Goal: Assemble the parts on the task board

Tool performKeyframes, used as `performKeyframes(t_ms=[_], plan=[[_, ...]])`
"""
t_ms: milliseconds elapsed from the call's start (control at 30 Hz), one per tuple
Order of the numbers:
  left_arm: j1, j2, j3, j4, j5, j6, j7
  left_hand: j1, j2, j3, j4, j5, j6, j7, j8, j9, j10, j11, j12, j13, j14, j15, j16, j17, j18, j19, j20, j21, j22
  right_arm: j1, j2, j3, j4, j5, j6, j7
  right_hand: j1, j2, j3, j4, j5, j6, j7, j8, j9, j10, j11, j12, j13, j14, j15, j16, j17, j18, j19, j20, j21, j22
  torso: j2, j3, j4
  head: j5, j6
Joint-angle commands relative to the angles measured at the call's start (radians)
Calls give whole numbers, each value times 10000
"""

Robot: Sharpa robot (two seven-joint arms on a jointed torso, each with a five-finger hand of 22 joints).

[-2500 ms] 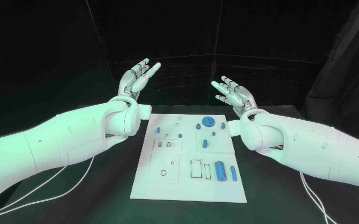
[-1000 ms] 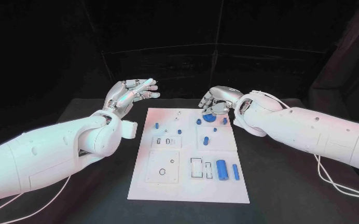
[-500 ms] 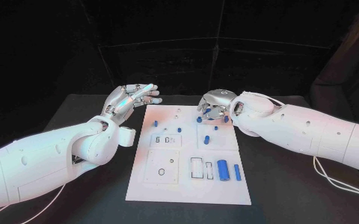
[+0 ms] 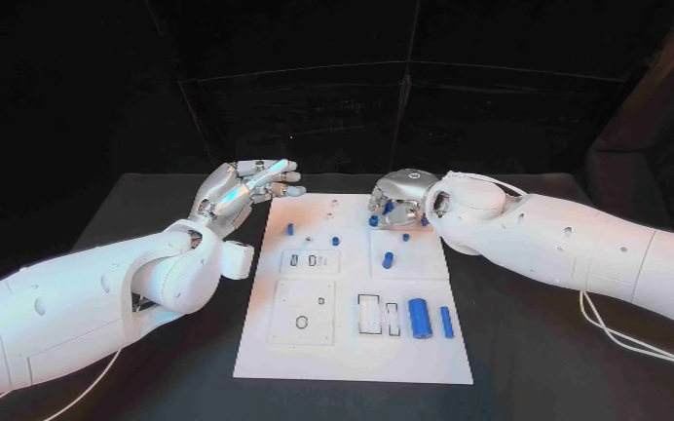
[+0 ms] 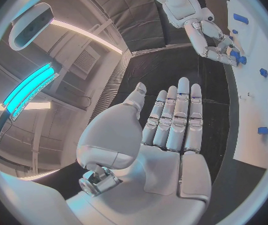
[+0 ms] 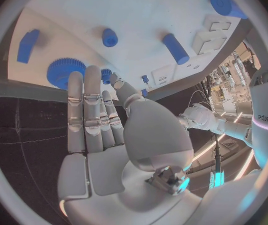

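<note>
Both hands dropped lower since 2.5 s ago; right hand (image 4: 397, 203) went from raised and spread to palm-down over the board's (image 4: 352, 358) far edge. Left hand (image 4: 250, 185) sits off the board's 10 o'clock corner, fingers straight, side by side, nothing held. Right hand's fingers extended above the blue gear (image 6: 66, 73), not gripping. Two blue cylinders (image 4: 417, 318) lie at 4 o'clock.
</note>
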Motion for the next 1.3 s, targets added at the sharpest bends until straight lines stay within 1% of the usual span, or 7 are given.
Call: performKeyframes(t_ms=[33,400,467,700,833,1033,1300], plan=[[17,-6,10,61,-55,190,-8,-64,12,9,-38,-5,-29,38,-49,-9,-16,43,-55,-11,25,63,-68,14,152,55,-4,-30,-16,26,71,11,-114,-140,185,22,-132,14,105,18,-35,-59,3,-47,6,-96,-4,-14,-3,264,16,170,123,129,-75,24,117,56,90,25,11,-2,14],[24,-24,11,182,-49,224,-122,-65,37,18,-38,-4,-35,41,-57,-7,-20,46,-58,-11,34,64,-79,19,152,62,-3,-37,-25,27,183,11,-188,-101,239,102,-208,170,535,80,-249,-12,-26,-47,6,18,-23,7,-7,252,1,998,662,-86,550,28,1317,1585,207,34,63,-10,2],[26,-29,11,204,-49,227,-138,-64,44,22,-40,-3,-36,41,-59,-7,-21,46,-59,-11,37,65,-82,20,152,64,-2,-39,-27,27,189,11,-187,-94,261,101,-241,187,747,92,-462,50,-30,-33,12,99,-34,6,-9,223,-1,1380,968,-149,712,27,1651,2017,219,36,56,10,-16],[32,-31,11,197,-48,228,-196,-39,71,48,-64,3,-41,39,-67,-4,-28,46,-63,-11,45,66,-100,26,153,72,0,-52,-40,27,229,12,-219,-83,325,117,-347,156,1048,153,-496,181,-36,-9,21,220,-51,10,-7,164,-4,1994,1504,-209,847,29,2016,2473,222,47,44,23,-69],[37,-30,11,173,-48,234,-234,-35,74,51,-68,3,-40,39,-68,-4,-28,45,-63,-11,46,66,-103,27,153,73,0,-53,-41,27,241,12,-227,-80,320,119,-365,189,1341,209,-534,465,-88,76,53,492,-111,69,11,253,-50,2873,2368,-331,1230,6,2551,3263,235,43,42,36,-69],[43,-32,11,155,-48,239,-254,-24,83,63,-80,4,-38,37,-69,-2,-29,45,-64,-10,50,66,-112,29,153,77,0,-59,-47,26,221,12,-174,-133,-627,82,102,401,2159,54,-979,1060,-163,309,135,1168,-258,229,83,392,-167,4355,3837,-570,1971,-118,3545,4749,248,46,47,43,-54],[49,-74,11,139,-2,199,-196,4,117,101,-113,5,-9,25,-62,6,-17,36,-58,-7,72,61,-134,41,155,90,0,-77,-67,25,132,16,122,-16,-2148,166,206,66,2826,36,-941,1143,-108,250,122,1321,-232,107,101,271,-136,5148,4493,-668,2140,-101,4081,5451,269,45,36,92,4]])
